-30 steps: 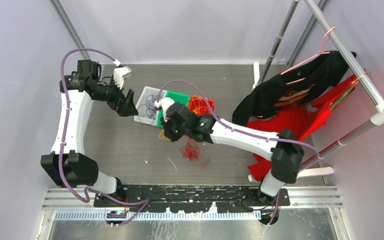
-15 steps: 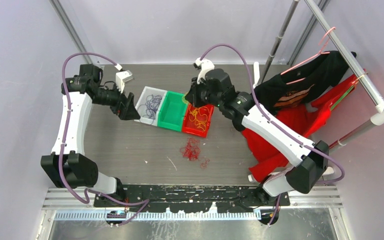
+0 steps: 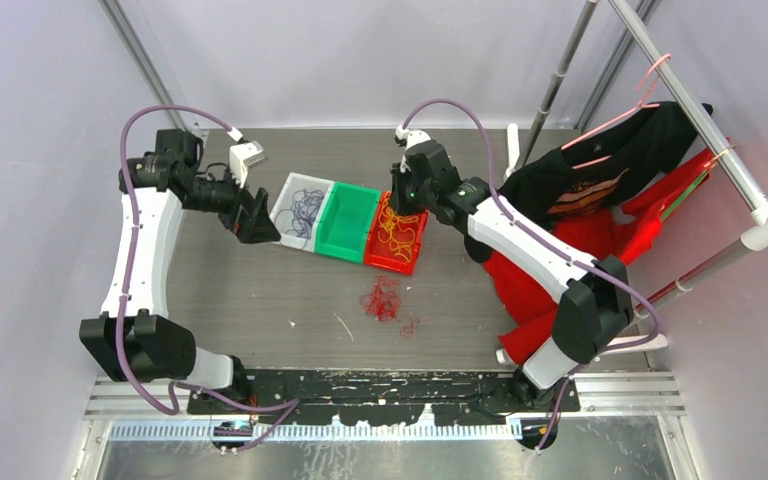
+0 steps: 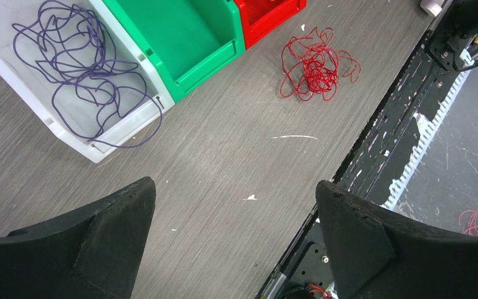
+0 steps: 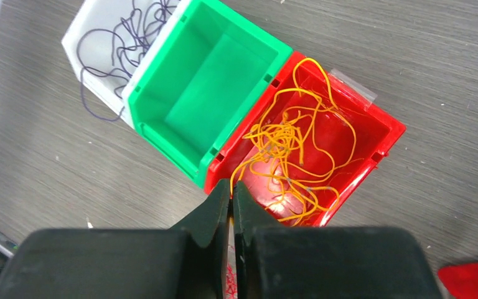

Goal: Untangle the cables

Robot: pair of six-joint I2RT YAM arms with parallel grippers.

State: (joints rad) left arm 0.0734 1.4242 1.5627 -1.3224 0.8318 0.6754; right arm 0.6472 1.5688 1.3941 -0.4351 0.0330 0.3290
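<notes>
Red cables [image 3: 385, 300] lie loose on tabletop [image 3: 260, 300] at 6 o'clock of red bin [image 3: 393, 267]; left claw [image 4: 233, 187] gapes empty, right claw [image 5: 231, 190] pinched shut, orange cable held, so probably best open it, pinch one outer loop, lift slow toward green bin [image 3: 345, 225].

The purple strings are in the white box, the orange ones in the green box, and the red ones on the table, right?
Almost. The orange strings lie in the red box, not the green box, which is empty; the right wrist view shows it.
</notes>
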